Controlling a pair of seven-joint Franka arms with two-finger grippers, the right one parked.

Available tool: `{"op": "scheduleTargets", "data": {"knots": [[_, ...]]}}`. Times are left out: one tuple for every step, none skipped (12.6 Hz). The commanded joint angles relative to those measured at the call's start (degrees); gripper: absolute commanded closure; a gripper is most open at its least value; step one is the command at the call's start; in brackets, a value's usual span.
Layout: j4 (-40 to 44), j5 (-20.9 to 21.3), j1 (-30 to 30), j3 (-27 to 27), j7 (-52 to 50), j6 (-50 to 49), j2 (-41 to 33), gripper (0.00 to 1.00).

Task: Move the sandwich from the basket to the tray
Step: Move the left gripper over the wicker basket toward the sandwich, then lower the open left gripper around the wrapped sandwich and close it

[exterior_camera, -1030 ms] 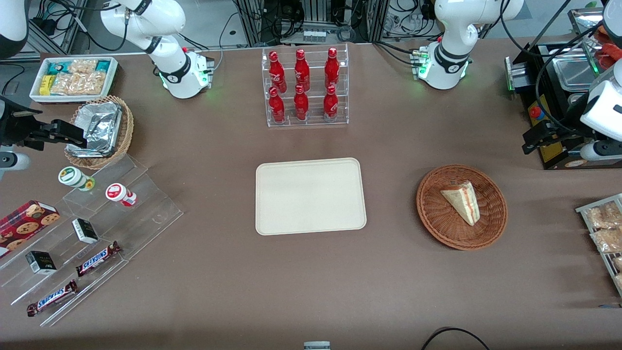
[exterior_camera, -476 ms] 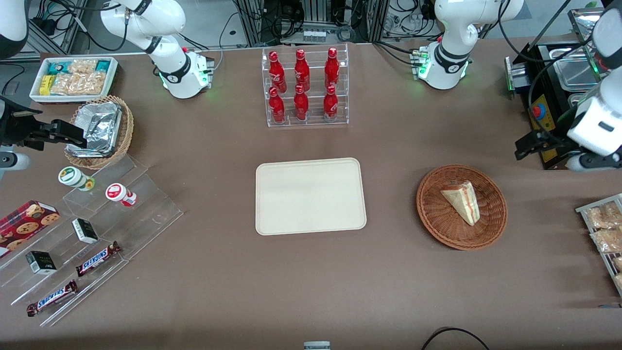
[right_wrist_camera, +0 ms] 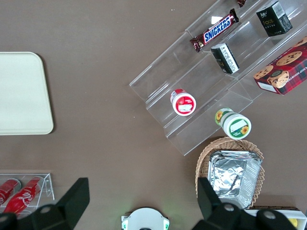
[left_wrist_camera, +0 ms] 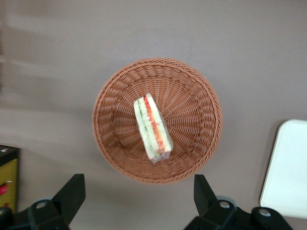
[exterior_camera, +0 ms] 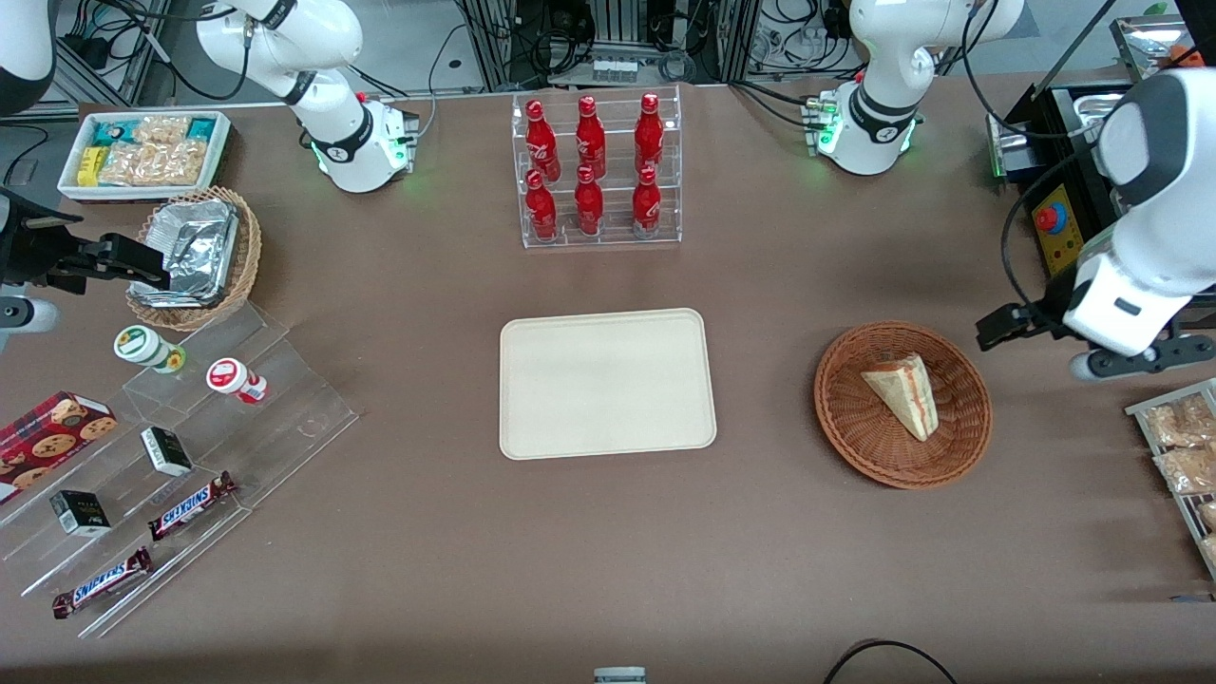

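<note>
The sandwich [exterior_camera: 902, 391] [left_wrist_camera: 152, 127], a pale wedge with red and green filling, lies in the round reddish-brown wicker basket [exterior_camera: 855, 446] [left_wrist_camera: 110, 96]. The cream tray [exterior_camera: 606, 383] [left_wrist_camera: 288, 167] [right_wrist_camera: 21, 93] sits bare at the table's middle, beside the basket toward the parked arm's end. My gripper [exterior_camera: 990, 332] [left_wrist_camera: 136, 196] hangs above the table just off the basket's rim, toward the working arm's end. It is open: both black fingers [left_wrist_camera: 72, 191] stand wide apart with only brown table between them.
A clear rack of red bottles [exterior_camera: 597, 171] stands farther from the camera than the tray. A black and yellow box with a red button [exterior_camera: 1050, 223] and a rack of snack packets [exterior_camera: 1178, 456] flank my arm. Acrylic steps with snacks [exterior_camera: 190, 446] lie toward the parked arm's end.
My arm has swung from over the black and yellow box toward the basket and nearer the camera. The sandwich, basket and tray have not moved.
</note>
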Motion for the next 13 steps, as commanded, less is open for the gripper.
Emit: {"op": "scheduleTargets", "data": {"knots": [[-7.62,0.53,-0.69,-0.67,-5.67,9.2,-0.37,0.0],[-10.17,0.53,-0.78,-0.67,-6.72,12.89,-0.28,0.0],[-12.98,0.53,-0.69,-0.67,-7.78,17.19,-0.19,0.0],[-16.14,0.53,-0.69,-0.67,-9.53,22.02,-0.19,0.0],[-18.87,0.53,-0.78,-0.67,-11.37,26.51,0.16,0.0],[-20.2,0.53,-0.78,-0.67,-12.44,29.08,0.86,0.0],[-20.3,0.53,-0.78,-0.75,-12.62,29.45,1.56,0.0],[-20.65,0.53,-0.78,-0.75,-12.71,29.37,2.0,0.0],[-21.18,0.53,-0.69,-0.75,-13.06,29.37,2.35,0.0],[-21.27,0.53,-0.69,-0.75,-14.11,29.37,2.88,0.0],[-21.27,0.53,-0.78,-0.84,-14.9,29.28,3.67,0.0],[-21.44,0.53,-0.78,-0.93,-15.26,29.28,4.02,0.0],[-21.97,0.53,-1.13,-0.93,-15.35,29.37,4.38,0.0]]}}
